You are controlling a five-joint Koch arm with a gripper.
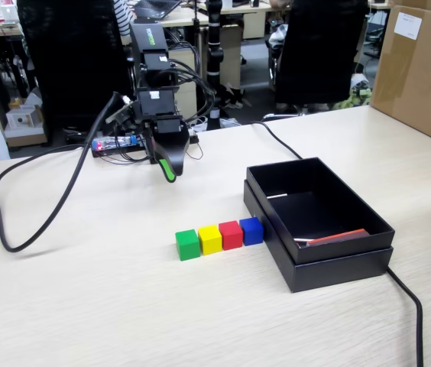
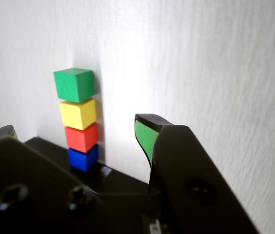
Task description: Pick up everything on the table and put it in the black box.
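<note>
Cubes all waiting, box without a cube

Nothing of the task is done yet, as far as we can judge — all four cubes sit on the table (image 1: 85,306) and none is in the black box (image 1: 338,264). We see the green cube (image 1: 188,245), yellow cube (image 1: 210,239), red cube (image 1: 231,235) and blue cube (image 1: 251,230) in one tight row, each touching the next. The blue cube lies just beside the box's near wall, the green one farthest from it. They look small, solid-coloured, equal in size, with crisp edges. The box is shallow and matte black, holding only a thin red-and-white strip (image 1: 336,238). Our gripper (image 1: 171,173) hangs above the table, behind the row and apart from the box — its fingers stand parted in the wrist view, holding nothing.
</note>
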